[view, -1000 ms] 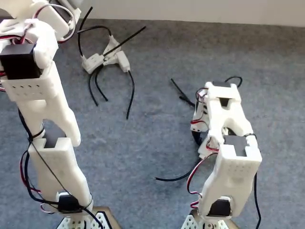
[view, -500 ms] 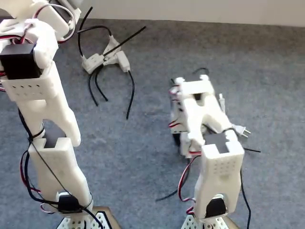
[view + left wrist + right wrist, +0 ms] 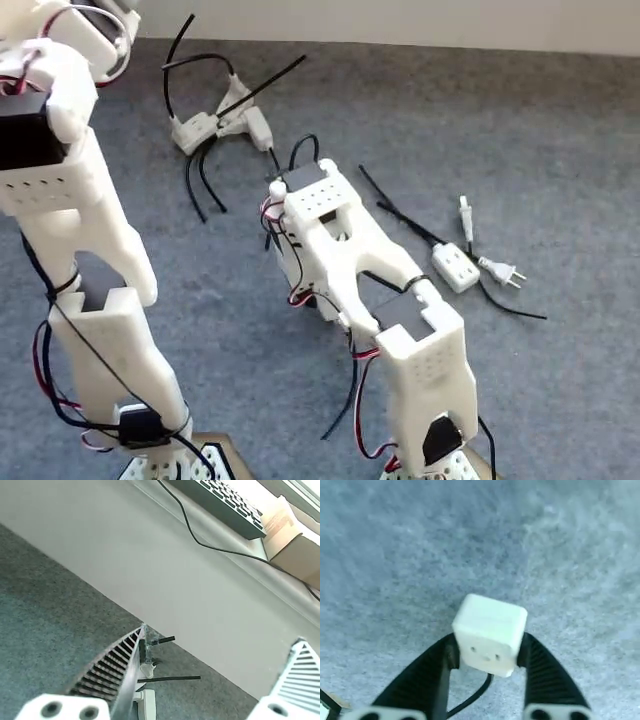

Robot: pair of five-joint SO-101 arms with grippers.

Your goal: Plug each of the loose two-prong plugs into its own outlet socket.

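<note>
Right pincer, clamped on a white socket, has been swung leftward, uncovering a two-prong plug; left pincer is spread.

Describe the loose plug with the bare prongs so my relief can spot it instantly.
On the grey carpet, look to the side of the right arm where the white outlet block lies. The plug lies right beside that block, on its side away from the arm. Unlike the slim white connector farther back, it shows two metal prongs pointing outward.
</note>
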